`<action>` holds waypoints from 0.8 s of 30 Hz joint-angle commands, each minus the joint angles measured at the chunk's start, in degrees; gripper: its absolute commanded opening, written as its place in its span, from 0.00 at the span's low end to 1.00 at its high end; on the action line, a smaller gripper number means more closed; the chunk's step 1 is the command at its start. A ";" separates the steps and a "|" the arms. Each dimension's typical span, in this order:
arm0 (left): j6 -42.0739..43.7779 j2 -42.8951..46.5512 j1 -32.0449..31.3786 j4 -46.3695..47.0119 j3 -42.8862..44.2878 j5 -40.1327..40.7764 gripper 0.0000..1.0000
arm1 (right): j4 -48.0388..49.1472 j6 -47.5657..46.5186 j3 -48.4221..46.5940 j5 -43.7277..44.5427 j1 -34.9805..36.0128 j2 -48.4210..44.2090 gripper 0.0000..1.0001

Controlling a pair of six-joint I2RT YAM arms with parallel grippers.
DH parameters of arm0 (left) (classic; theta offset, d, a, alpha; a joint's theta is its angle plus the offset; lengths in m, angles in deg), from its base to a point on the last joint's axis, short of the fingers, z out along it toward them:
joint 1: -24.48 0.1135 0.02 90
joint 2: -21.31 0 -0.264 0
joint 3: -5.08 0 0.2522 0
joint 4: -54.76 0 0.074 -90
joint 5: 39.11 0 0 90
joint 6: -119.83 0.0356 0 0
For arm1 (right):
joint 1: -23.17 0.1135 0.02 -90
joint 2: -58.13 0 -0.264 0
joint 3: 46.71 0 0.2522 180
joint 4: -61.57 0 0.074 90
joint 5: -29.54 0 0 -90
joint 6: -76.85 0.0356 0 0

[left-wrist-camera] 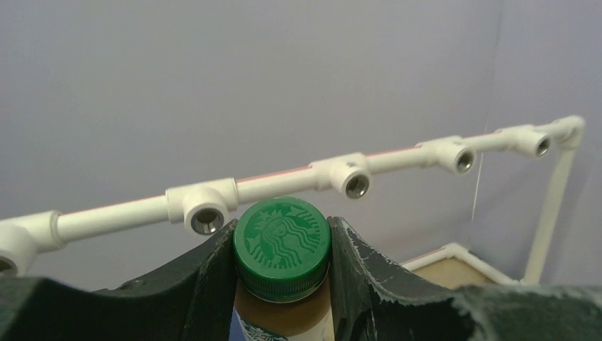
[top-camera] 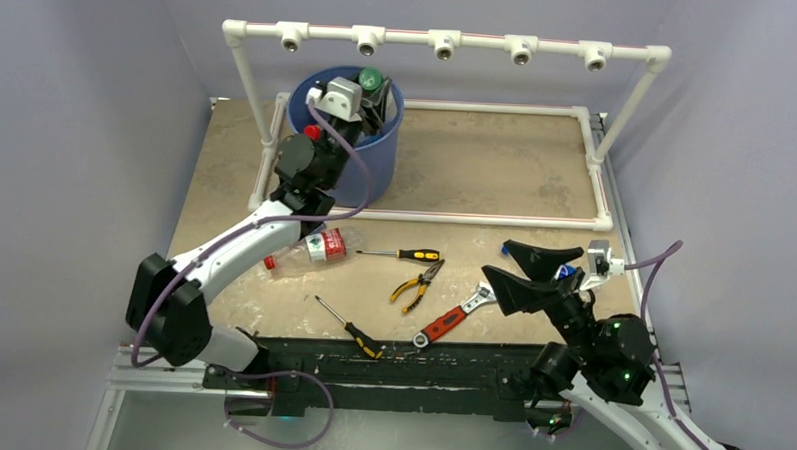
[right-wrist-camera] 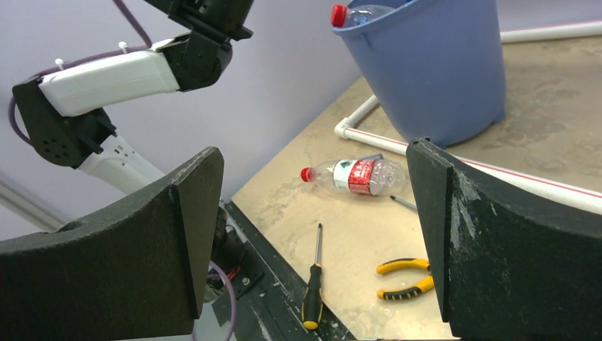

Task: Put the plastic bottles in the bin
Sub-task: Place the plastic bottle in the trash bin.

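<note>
My left gripper (top-camera: 372,94) hangs over the blue bin (top-camera: 381,156), shut on a brown bottle with a green cap (top-camera: 371,80). In the left wrist view both fingers (left-wrist-camera: 207,278) press the sides of that green cap (left-wrist-camera: 282,243). A red-capped bottle (top-camera: 313,132) pokes above the bin's near rim, and the right wrist view shows this red-capped bottle (right-wrist-camera: 355,13) too. A clear bottle with a red label (top-camera: 312,249) lies on the table left of centre. My right gripper (top-camera: 526,271) stands open above the table's right front, with nothing between its fingers (right-wrist-camera: 454,234).
A white pipe frame (top-camera: 441,41) runs behind and around the bin. Two screwdrivers (top-camera: 401,253) (top-camera: 349,326), yellow pliers (top-camera: 417,284) and a red-handled wrench (top-camera: 454,315) lie at the table's front middle. The left arm (top-camera: 223,254) reaches over the left side.
</note>
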 commanded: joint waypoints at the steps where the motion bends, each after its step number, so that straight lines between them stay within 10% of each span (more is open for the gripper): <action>1: 1.72 -3.10 2.22 6.98 3.58 -2.29 0.00 | -3.37 0.44 -1.71 4.94 0.28 -0.74 0.98; 24: -6.30 -18.30 9.07 16.96 -4.37 -8.49 0.00 | -3.28 0.79 -0.62 4.10 0.28 -0.38 0.97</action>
